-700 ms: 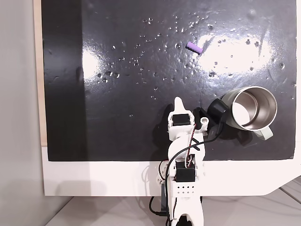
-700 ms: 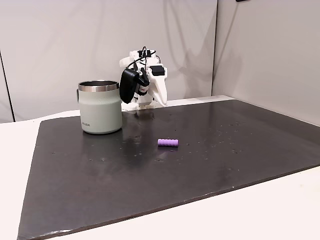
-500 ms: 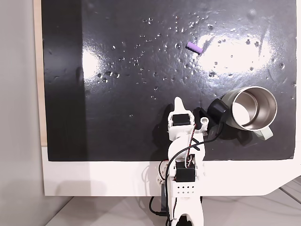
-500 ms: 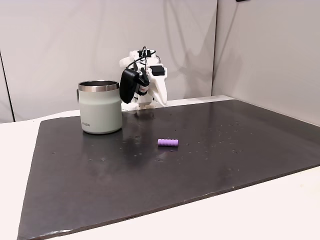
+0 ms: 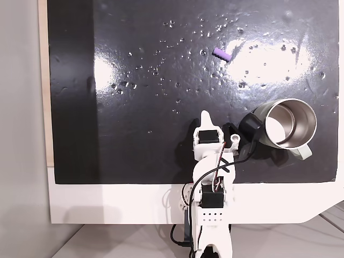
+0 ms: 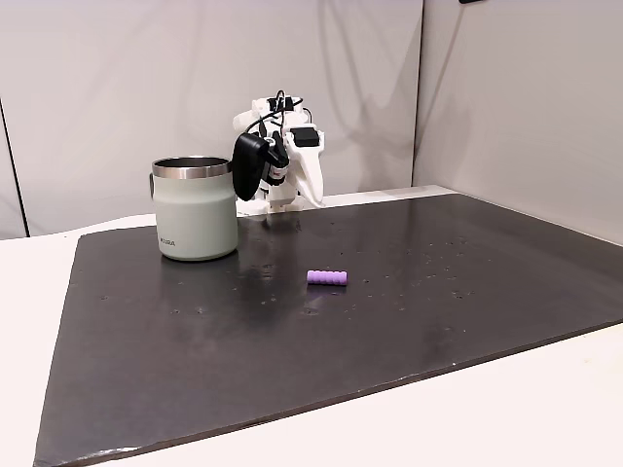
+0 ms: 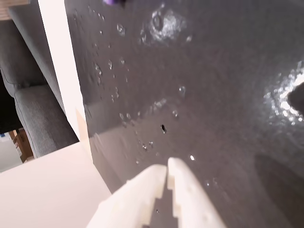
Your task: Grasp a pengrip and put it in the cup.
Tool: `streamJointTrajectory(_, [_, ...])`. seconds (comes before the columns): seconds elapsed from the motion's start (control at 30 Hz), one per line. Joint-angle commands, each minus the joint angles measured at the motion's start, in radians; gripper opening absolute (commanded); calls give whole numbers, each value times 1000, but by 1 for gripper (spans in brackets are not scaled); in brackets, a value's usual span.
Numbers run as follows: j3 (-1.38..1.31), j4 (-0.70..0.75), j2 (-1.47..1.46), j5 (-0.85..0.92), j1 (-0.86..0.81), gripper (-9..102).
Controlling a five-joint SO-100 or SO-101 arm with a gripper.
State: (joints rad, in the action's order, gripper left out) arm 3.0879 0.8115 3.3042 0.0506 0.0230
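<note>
I see the pengrip (image 5: 222,54), a short light-purple ribbed tube, lying on its side on the dark tabletop (image 5: 134,107), free of contact with anything. In a fixed view (image 6: 327,277) it rests lengthwise across the frame, well apart from the cup (image 6: 196,209). The cup (image 5: 284,125) stands upright, mouth open, pale grey-green outside with a shiny steel interior; its handle (image 5: 302,153) points toward the tabletop's near edge. A sliver of purple (image 7: 113,2) shows at the top edge of the wrist view.

bare mat (image 5: 161,80) around pengrip (image 5: 221,54)
</note>
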Motion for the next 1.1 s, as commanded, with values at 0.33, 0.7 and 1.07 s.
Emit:
streamJointTrajectory(0.33, [-588,-37,-629,-35,11,0])
streamJointTrajectory(0.7, [-1111,63,-1230,-104,-21,0])
streamJointTrajectory(1.07, [-1609,287,-1697,-334,-60,0])
